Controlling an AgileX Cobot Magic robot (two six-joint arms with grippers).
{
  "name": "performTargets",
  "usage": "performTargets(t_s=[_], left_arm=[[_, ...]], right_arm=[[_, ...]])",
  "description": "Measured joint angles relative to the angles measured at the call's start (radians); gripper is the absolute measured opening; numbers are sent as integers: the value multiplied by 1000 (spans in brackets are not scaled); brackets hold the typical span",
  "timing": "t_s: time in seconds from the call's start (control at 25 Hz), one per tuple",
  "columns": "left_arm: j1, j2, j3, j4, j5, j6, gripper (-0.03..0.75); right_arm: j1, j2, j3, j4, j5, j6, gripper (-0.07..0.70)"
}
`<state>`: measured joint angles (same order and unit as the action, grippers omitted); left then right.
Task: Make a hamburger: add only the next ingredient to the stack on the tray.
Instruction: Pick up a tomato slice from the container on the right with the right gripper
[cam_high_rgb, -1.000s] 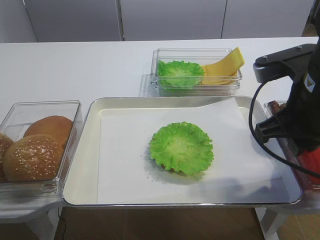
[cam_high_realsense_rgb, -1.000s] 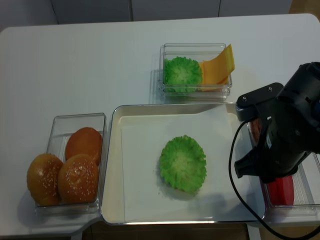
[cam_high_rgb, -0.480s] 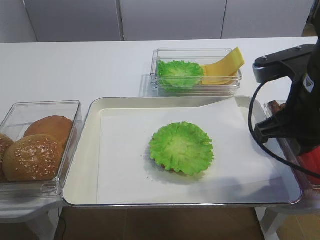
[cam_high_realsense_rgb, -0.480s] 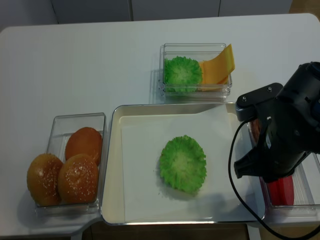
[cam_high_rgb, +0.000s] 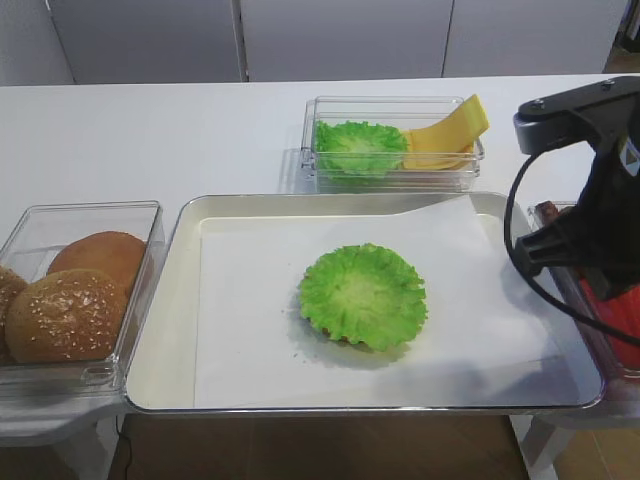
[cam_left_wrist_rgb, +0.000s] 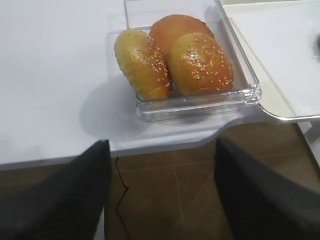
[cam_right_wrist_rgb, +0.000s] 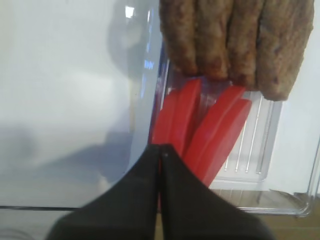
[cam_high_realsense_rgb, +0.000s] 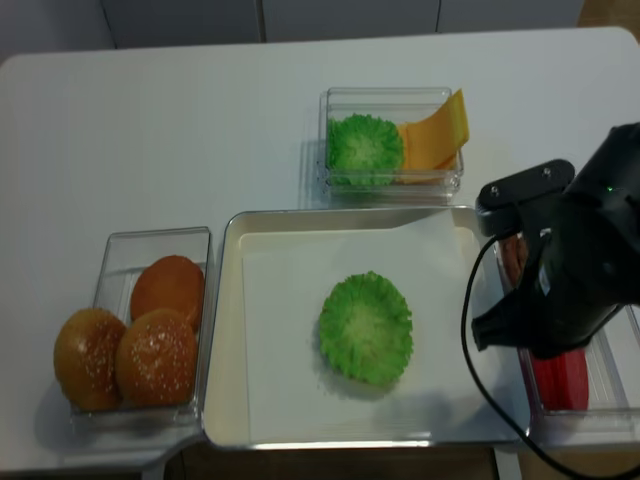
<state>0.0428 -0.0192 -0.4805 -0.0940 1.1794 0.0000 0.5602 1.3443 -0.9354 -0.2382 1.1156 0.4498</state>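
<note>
The next ingredient, a thin red tomato slice, stands on edge among other red slices in a clear plastic box just off the right edge of the tray. In the right wrist view the right gripper has its two dark fingers pressed together with no gap showing, their tips meeting at the lower edge of that leftmost slice; a sliver of red shows along the seam between them, but the gripper is shut on nothing, above the slices. Brown elongated meat pieces lie at the far end of the same box, touching the tops of the slices.

From the high views the right arm hangs over that box, covering most of it; only a patch of red shows beneath it.

The stack, a ruffled green lettuce leaf over a barely visible brown base, sits near the middle of the tray on the white paper sheet, well apart from the tomato box.

Beyond the tray's far edge another clear box holds a lettuce leaf and a yellow cheese slice. Off the tray's left edge a third box holds three brown buns.

The left gripper shows only as two dark blurred fingers set wide apart, with nothing between them, above the counter's near edge.
</note>
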Motion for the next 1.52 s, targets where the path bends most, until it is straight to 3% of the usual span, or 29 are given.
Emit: performTargets(t_s=[0.2, 0.44, 0.6, 0.88, 1.24, 1.52], left_arm=[[0, 0, 0, 0, 0, 0, 477], [0, 0, 0, 0, 0, 0, 477], [0, 0, 0, 0, 0, 0, 477], [0, 0, 0, 0, 0, 0, 477], [0, 0, 0, 0, 0, 0, 477], [0, 0, 0, 0, 0, 0, 477]], right_arm=[[0, -13, 0, -4, 0, 1, 5], [0, 8, 0, -2, 2, 1, 209], [0, 32, 0, 0, 4, 1, 251], [0, 69, -2, 0, 6, 1, 249], [0, 69, -4, -10, 18, 4, 130], [0, 69, -6, -12, 20, 6, 129]])
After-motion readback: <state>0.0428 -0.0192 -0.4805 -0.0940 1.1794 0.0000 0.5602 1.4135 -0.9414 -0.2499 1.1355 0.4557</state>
